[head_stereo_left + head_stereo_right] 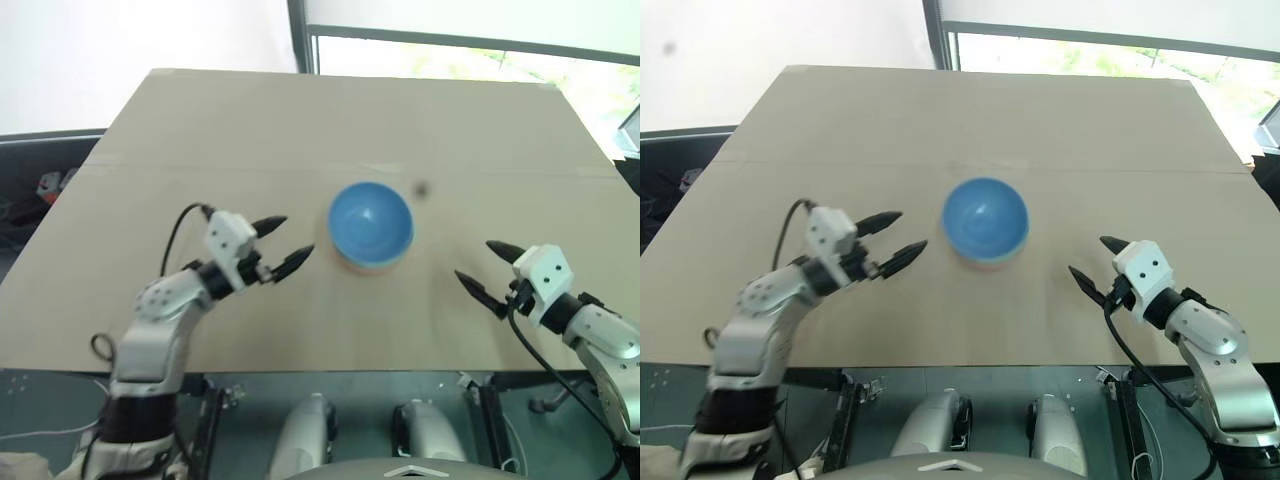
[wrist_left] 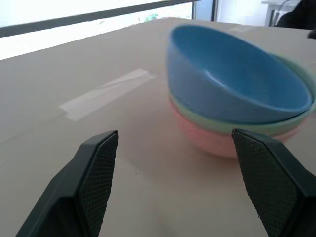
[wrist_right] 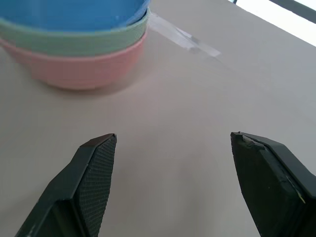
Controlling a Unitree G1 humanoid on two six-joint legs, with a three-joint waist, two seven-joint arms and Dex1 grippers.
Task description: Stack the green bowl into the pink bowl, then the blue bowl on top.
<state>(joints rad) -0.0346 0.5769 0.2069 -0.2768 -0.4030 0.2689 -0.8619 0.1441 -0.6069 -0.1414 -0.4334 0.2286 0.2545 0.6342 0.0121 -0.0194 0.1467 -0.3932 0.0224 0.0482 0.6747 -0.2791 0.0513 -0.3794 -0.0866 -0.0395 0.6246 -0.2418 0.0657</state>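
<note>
The three bowls stand as one stack in the middle of the table. The blue bowl (image 1: pixel 371 222) sits on top, slightly tilted. Under it the green bowl (image 2: pixel 291 120) shows as a thin rim, and the pink bowl (image 2: pixel 217 143) is at the bottom. My left gripper (image 1: pixel 284 246) hovers open to the left of the stack, apart from it, with nothing between its fingers. To the right of the stack my right gripper (image 1: pixel 488 268) is open and empty too, its fingers pointing toward the bowls.
The stack rests on a tan table (image 1: pixel 300 130) with a strip of clear tape (image 2: pixel 106 94) on it. A small dark spot (image 1: pixel 420 188) shows just right of the bowls in my left eye only, likely a smudge on the lens. A window (image 1: pixel 480 60) runs along the far edge.
</note>
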